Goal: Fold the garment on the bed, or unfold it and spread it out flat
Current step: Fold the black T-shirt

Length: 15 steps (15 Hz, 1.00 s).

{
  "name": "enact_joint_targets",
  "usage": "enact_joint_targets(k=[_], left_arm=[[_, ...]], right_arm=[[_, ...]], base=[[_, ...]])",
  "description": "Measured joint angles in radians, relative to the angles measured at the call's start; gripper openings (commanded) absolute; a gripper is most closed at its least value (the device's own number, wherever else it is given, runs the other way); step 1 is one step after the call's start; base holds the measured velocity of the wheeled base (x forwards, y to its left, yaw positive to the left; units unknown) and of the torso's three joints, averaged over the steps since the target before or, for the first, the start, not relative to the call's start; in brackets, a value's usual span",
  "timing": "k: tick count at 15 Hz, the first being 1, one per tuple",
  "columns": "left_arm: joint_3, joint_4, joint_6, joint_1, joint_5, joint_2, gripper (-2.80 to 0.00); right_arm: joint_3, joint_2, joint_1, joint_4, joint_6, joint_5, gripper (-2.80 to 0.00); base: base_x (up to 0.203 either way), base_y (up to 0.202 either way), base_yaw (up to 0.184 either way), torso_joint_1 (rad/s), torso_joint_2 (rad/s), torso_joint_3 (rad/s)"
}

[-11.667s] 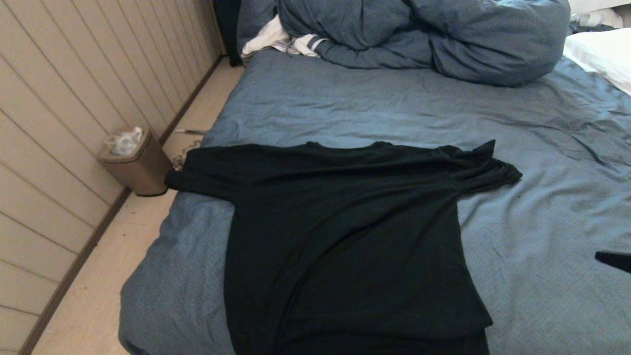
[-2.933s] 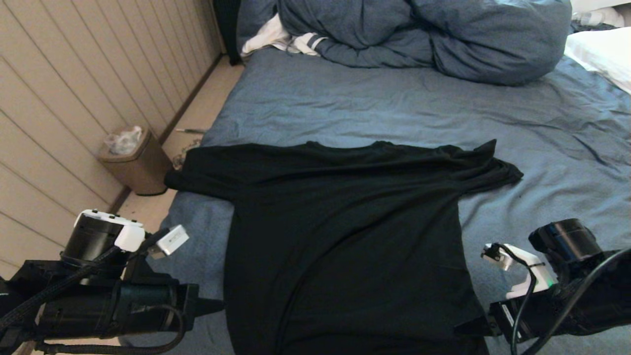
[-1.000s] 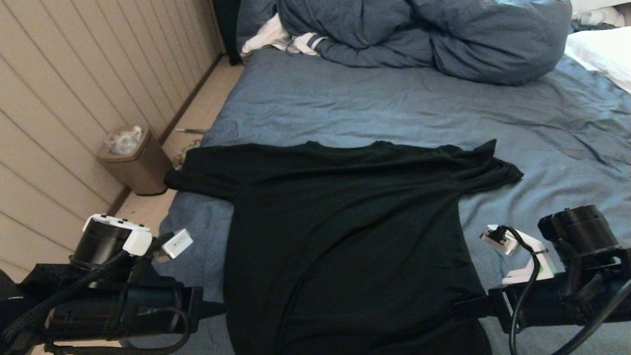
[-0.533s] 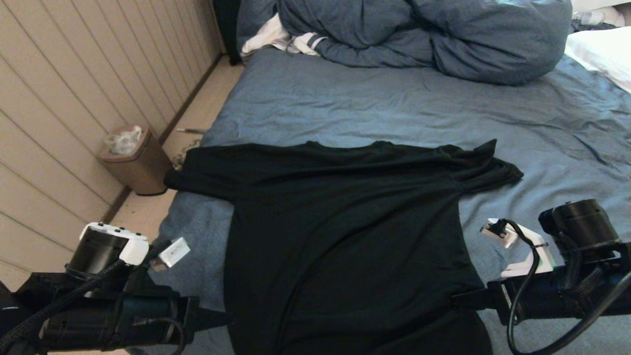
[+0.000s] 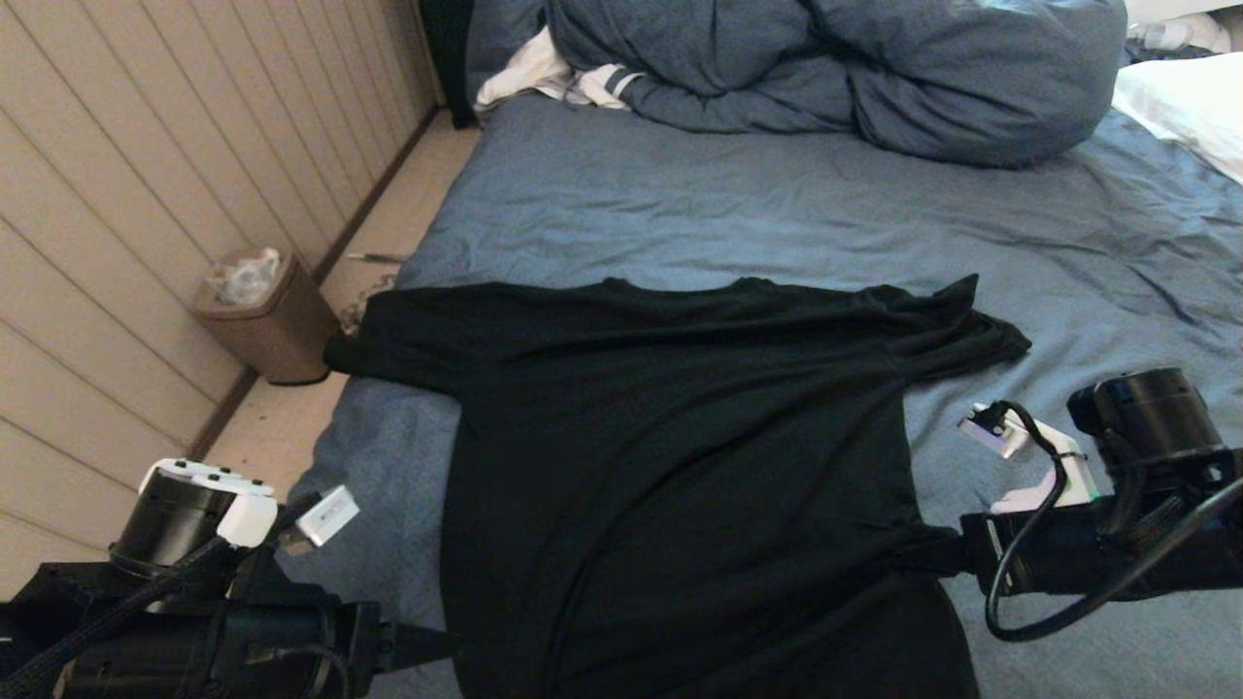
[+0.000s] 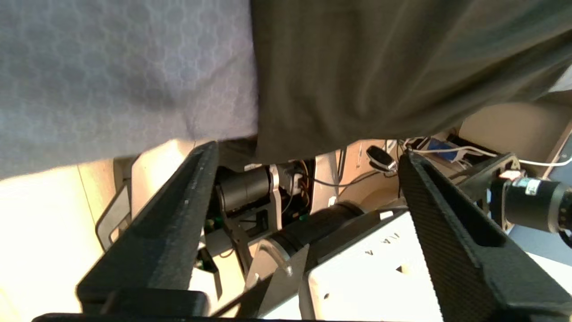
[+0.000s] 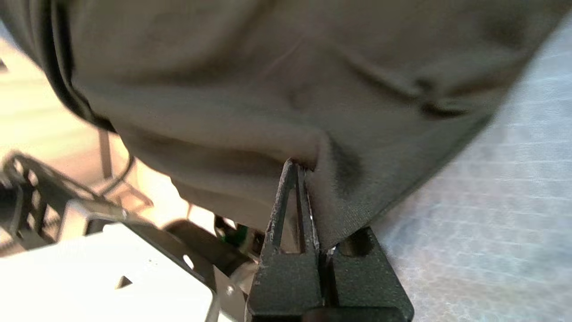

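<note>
Garment [image 5: 680, 466] spread plain side up across near part of bed [image 5: 738, 214], hem off its near edge. Right gripper [image 5: 923, 561] pinched on garment's right edge (fabric puckered there). Left gripper [image 6: 304, 165] jaws apart beside garment's left edge, holding nothing.

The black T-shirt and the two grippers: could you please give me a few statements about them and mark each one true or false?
1. The right gripper is shut on the black T-shirt's edge. True.
2. The left gripper is clamped on the shirt. False: its jaws stand wide apart, the shirt's hem just beyond them, nothing held.
3. The shirt lies on the bed with its collar away from the robot. True.
4. The blue duvet covers the shirt. False: it is bunched up at the far end of the bed, apart from the shirt.
5. A small bin stands on the bed. False: it stands on the floor by the wall.
</note>
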Motion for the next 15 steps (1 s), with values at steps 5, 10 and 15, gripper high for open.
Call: enact_joint_targets(k=[5,10,15], left_arm=[[0.022,-0.149,-0.003,-0.002,-0.005,0.11,0.0],[0.008,-0.221,-0.042,-0.071,-0.006,0.195,0.0],[-0.045,-0.224,-0.088,-0.122,-0.007,0.206,0.0]], right_arm=[[-0.018,-0.01,-0.008,0.006,0.03,-0.015,-2.8],[-0.029,-0.012,-0.001,0.008,0.033,-0.032,-2.8],[-0.033,-0.032,0.025,0.005,0.028,-0.032,-2.8]], base=[[0.0,0.0,0.0,0.0,0.0,0.0],[0.0,0.0,0.0,0.0,0.0,0.0],[0.0,0.0,0.0,0.0,0.0,0.0]])
